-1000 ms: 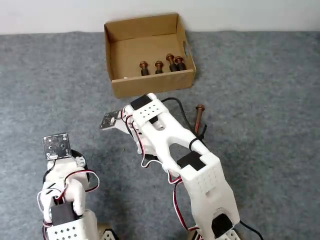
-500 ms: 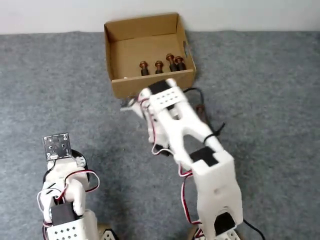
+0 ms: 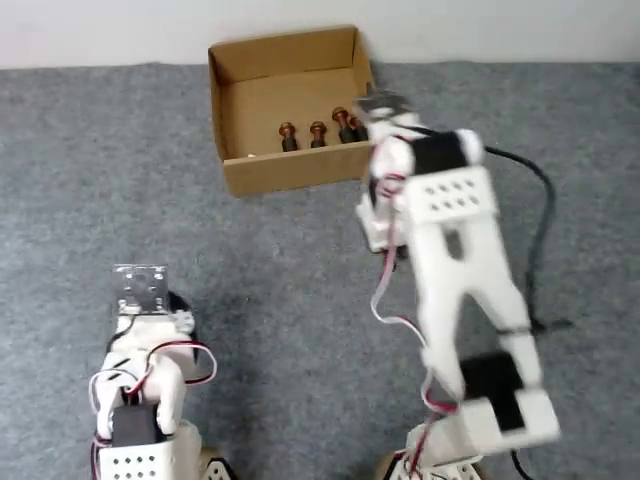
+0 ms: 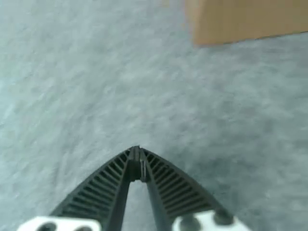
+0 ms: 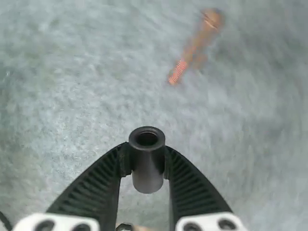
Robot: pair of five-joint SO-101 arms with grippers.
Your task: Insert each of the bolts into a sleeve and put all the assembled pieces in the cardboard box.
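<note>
the right gripper (image 5: 147, 155) was closed narrowly on a black sleeve (image 5: 147, 171), gripped near its bore end between the two ribbed fingers (image 5: 103, 178), with the open bore turned toward the wrist camera. ahead of the fingertips, well apart and off to one side, a copper-coloured bolt (image 5: 195, 48) lay flat on the grey carpet (image 5: 57, 72), its threaded end nearer the gripper. the left gripper (image 4: 136, 155) was pressed shut with nothing between its fingers, over bare carpet, and the cardboard box (image 4: 240, 19) stood well beyond its tips. in the high view four assembled pieces (image 3: 320, 132) stood inside the box along the wall nearest the arms, and the right arm (image 3: 450, 200) hung beside the box's corner. judged risks: with the hold so near one end, the sleeve could pivot or slip if its free end touched the carpet. the bolt, loose on soft pile, could roll when nudged and lose alignment with the bore. the left gripper, shut as it was, would need to open before it could take the bolt.
</note>
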